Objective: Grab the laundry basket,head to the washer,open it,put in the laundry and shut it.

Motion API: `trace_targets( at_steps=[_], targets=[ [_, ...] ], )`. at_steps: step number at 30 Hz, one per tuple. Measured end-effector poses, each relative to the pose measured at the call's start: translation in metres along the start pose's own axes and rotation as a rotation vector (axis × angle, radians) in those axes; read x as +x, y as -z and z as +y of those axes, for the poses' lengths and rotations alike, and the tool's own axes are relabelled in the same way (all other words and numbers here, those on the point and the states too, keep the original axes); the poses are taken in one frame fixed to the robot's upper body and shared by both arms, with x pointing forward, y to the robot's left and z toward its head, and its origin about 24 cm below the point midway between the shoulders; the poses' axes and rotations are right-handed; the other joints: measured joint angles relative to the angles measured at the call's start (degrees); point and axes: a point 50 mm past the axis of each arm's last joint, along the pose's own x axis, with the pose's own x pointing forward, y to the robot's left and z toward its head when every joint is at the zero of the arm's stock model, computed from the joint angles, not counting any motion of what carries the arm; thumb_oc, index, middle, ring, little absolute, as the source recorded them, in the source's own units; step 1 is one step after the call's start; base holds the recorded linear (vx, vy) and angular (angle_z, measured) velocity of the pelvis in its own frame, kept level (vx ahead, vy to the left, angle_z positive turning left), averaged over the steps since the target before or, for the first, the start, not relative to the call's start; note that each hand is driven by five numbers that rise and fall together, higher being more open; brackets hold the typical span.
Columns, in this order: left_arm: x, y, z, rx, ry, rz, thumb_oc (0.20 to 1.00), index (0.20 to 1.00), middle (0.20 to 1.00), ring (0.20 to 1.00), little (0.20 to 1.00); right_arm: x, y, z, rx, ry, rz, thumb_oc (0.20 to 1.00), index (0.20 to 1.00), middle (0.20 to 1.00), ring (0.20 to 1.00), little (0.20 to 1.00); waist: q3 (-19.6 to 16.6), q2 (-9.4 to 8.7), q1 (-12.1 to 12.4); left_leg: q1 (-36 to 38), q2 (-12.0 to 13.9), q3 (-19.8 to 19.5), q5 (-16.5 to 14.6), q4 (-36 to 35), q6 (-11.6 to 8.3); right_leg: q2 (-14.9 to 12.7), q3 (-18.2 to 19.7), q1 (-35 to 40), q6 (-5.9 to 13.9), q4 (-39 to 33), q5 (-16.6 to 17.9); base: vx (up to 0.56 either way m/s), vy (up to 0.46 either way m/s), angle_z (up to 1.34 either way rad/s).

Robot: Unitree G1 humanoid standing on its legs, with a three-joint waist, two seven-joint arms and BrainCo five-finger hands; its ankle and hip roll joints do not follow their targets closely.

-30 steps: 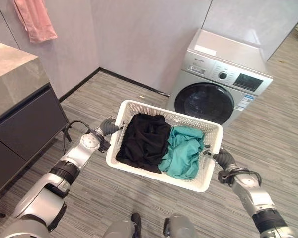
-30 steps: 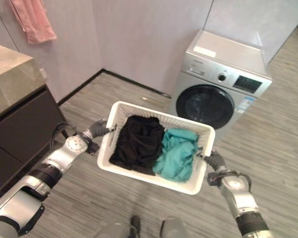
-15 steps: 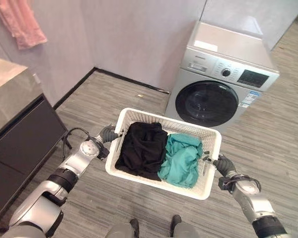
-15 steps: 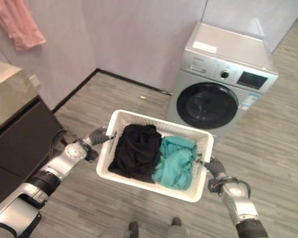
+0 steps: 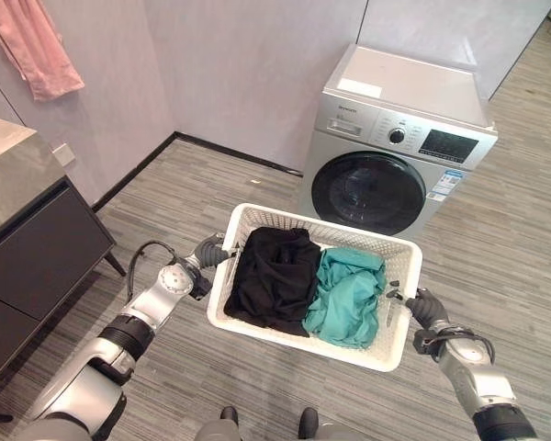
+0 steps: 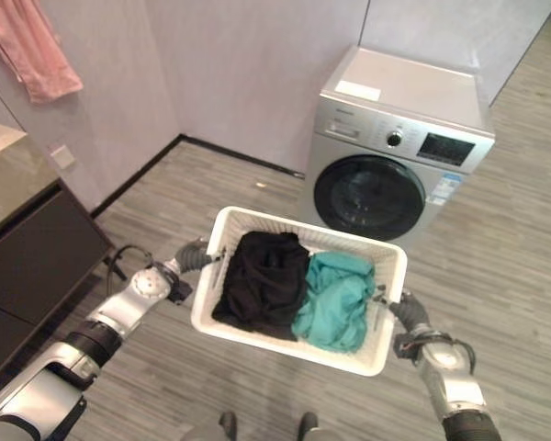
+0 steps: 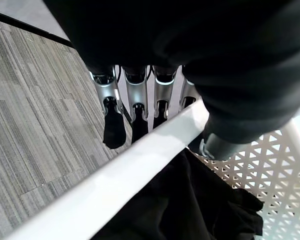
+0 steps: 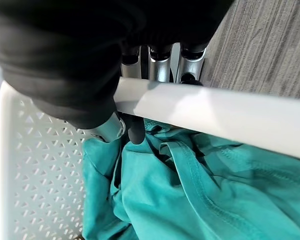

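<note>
A white lattice laundry basket (image 5: 331, 226) hangs above the floor between my two hands. Inside lie a black garment (image 5: 274, 276) on the left and a teal garment (image 5: 349, 294) on the right. My left hand (image 5: 209, 253) is shut on the basket's left rim (image 7: 140, 162), fingers (image 7: 135, 107) outside under the rim and thumb inside by the black cloth (image 7: 180, 205). My right hand (image 5: 421, 306) is shut on the right rim (image 8: 215, 112), its thumb (image 8: 135, 132) touching the teal cloth (image 8: 190, 190). The silver front-loading washer (image 5: 395, 138) stands just beyond the basket, its round dark door (image 5: 367, 191) closed.
A dark cabinet (image 5: 37, 257) with a stone top stands at the left. A pink towel (image 5: 37, 46) hangs on the wall above it. Grey walls close off the corner behind the washer. Open wood-look floor (image 5: 496, 248) lies to the right of the washer.
The whole view has shifted: the washer now sits nearer and more central, and the cabinet has slid further left. Both hands keep the same hold on the basket.
</note>
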Motion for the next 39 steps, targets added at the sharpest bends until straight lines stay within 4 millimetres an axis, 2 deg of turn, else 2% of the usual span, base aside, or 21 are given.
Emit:
trace_targets(
  at_steps=[6, 16, 17, 18, 19, 20, 22, 24, 26, 28, 31, 35, 39],
  targets=[
    [0.000, 0.000, -0.002, -0.004, 0.004, -0.001, 0.200, 0.200, 0.200, 0.200, 0.200, -0.002, 0.004, -0.001, 0.000, 0.005, 0.014, 0.200, 0.200, 0.200, 0.200, 0.200, -1.07, 1.47, 0.07, 0.15, 0.05, -0.08, 0.22, -0.48, -0.15, 0.09, -0.17, 0.01, -0.10, 0.00, 0.12, 0.00, 0.000, 0.00],
    [-0.001, 0.003, -0.005, -0.010, 0.007, 0.005, 0.200, 0.200, 0.200, 0.200, 0.200, -0.002, 0.005, -0.001, -0.001, 0.006, 0.015, 0.200, 0.200, 0.200, 0.200, 0.200, -1.32, 1.19, 0.22, 3.12, -0.70, 0.48, 2.24, -4.87, 0.32, -0.63, 0.13, 0.49, 0.08, 0.00, 0.13, 0.01, 0.007, 0.00],
    [-0.003, 0.008, -0.011, -0.030, 0.013, 0.012, 0.200, 0.200, 0.200, 0.200, 0.200, -0.003, 0.011, 0.003, -0.021, -0.005, 0.036, 0.200, 0.200, 0.200, 0.200, 0.200, -1.51, 1.18, 0.41, 2.77, -0.56, 0.98, 2.20, -5.31, 0.35, -0.83, 0.03, 0.16, 0.11, -0.01, 0.11, 0.01, 0.008, -0.27],
    [-0.019, 0.032, -0.018, -0.169, -0.068, 0.034, 0.200, 0.200, 0.200, 0.200, 0.200, -0.004, 0.017, 0.014, -0.155, -0.044, 0.047, 0.200, 0.200, 0.200, 0.200, 0.200, -6.74, 1.18, 0.17, -0.11, 0.20, 5.56, 1.90, -7.15, 0.23, -0.89, 0.80, -4.42, -0.19, -0.06, -0.38, 0.02, 0.017, -0.28],
    [-0.029, 0.049, -0.030, -0.238, -0.109, 0.070, 0.200, 0.200, 0.200, 0.200, 0.200, -0.008, 0.028, 0.020, -0.205, -0.064, 0.071, 0.200, 0.200, 0.200, 0.200, 0.200, -8.62, 1.51, -0.25, -0.87, 0.86, 8.59, 2.11, -7.99, 0.22, -0.98, 0.65, -5.79, 0.19, -0.26, 0.07, 0.02, 0.017, -0.11],
    [-0.044, 0.074, -0.048, -0.283, -0.106, 0.153, 0.200, 0.200, 0.200, 0.200, 0.200, -0.014, 0.043, 0.023, -0.250, -0.083, 0.128, 0.200, 0.200, 0.200, 0.200, 0.200, -8.63, 1.58, -0.89, -0.27, 1.21, 10.42, 3.47, -9.23, 0.54, -1.05, -0.09, -5.71, 0.29, -0.11, 0.04, 0.02, 0.024, 0.15],
    [-0.071, 0.106, -0.074, -0.320, -0.060, 0.273, 0.200, 0.200, 0.200, 0.200, 0.200, -0.020, 0.060, 0.027, -0.270, -0.098, 0.186, 0.200, 0.200, 0.200, 0.200, 0.200, -8.47, 1.38, -0.46, -0.12, 1.05, 10.85, 4.10, -9.13, 0.57, -1.29, -0.09, -5.65, 0.46, -0.23, -0.07, 0.03, 0.026, 0.10],
    [-0.089, 0.124, -0.091, -0.355, -0.034, 0.350, 0.200, 0.200, 0.200, 0.200, 0.200, -0.024, 0.071, 0.028, -0.268, -0.097, 0.228, 0.200, 0.200, 0.200, 0.200, 0.200, -7.97, 1.50, 0.58, -0.14, 0.44, 10.73, 4.00, -8.98, 0.73, -1.92, -0.19, -5.51, 0.88, -0.51, -0.33, 0.03, 0.025, 0.10],
    [-0.098, 0.132, -0.097, -0.373, -0.026, 0.393, 0.200, 0.200, 0.200, 0.200, 0.200, -0.030, 0.082, 0.031, -0.249, -0.099, 0.275, 0.200, 0.200, 0.200, 0.200, 0.200, -7.43, 1.99, 1.48, -0.13, -0.04, 10.47, 3.96, -8.98, 0.81, -2.48, -1.15, -5.14, 1.35, -0.52, -0.53, 0.02, 0.024, 0.15],
    [-0.100, 0.134, -0.095, -0.386, -0.037, 0.395, 0.200, 0.200, 0.200, 0.200, 0.200, -0.033, 0.084, 0.032, -0.243, -0.106, 0.277, 0.200, 0.200, 0.200, 0.200, 0.200, -6.64, 2.72, 2.02, 0.02, -0.34, 10.30, 3.89, -9.02, 1.07, -2.76, -1.29, -4.86, 1.60, -0.53, -0.53, 0.02, 0.028, 0.07],
    [-0.098, 0.130, -0.088, -0.396, -0.067, 0.370, 0.200, 0.200, 0.200, 0.200, 0.200, -0.034, 0.074, 0.036, -0.234, -0.116, 0.229, 0.200, 0.200, 0.200, 0.200, 0.200, -6.04, 3.46, 1.82, 0.08, -0.52, 10.47, 3.77, -9.26, 1.23, -2.96, -1.15, -4.86, 1.86, -0.53, -0.48, 0.00, 0.007, -0.01],
    [-0.092, 0.115, -0.071, -0.408, -0.123, 0.283, 0.200, 0.200, 0.200, 0.200, 0.200, -0.034, 0.050, 0.038, -0.209, -0.120, 0.121, 0.200, 0.200, 0.200, 0.200, 0.200, -5.08, 3.09, 0.96, 0.05, -0.50, 10.67, 3.68, -9.27, 1.38, -2.95, -0.84, -4.98, 1.97, -0.53, -0.44, 0.00, 0.004, -0.01],
    [-0.086, 0.107, -0.065, -0.404, -0.133, 0.241, 0.200, 0.200, 0.200, 0.200, 0.200, -0.033, 0.039, 0.035, -0.218, -0.123, 0.080, 0.200, 0.200, 0.200, 0.200, 0.200, -4.48, 2.68, 0.57, -0.10, -0.52, 10.98, 3.70, -9.24, 1.35, -2.95, -0.27, -5.41, 2.06, -0.52, -0.35, 0.00, 0.015, -0.05]
  ],
)
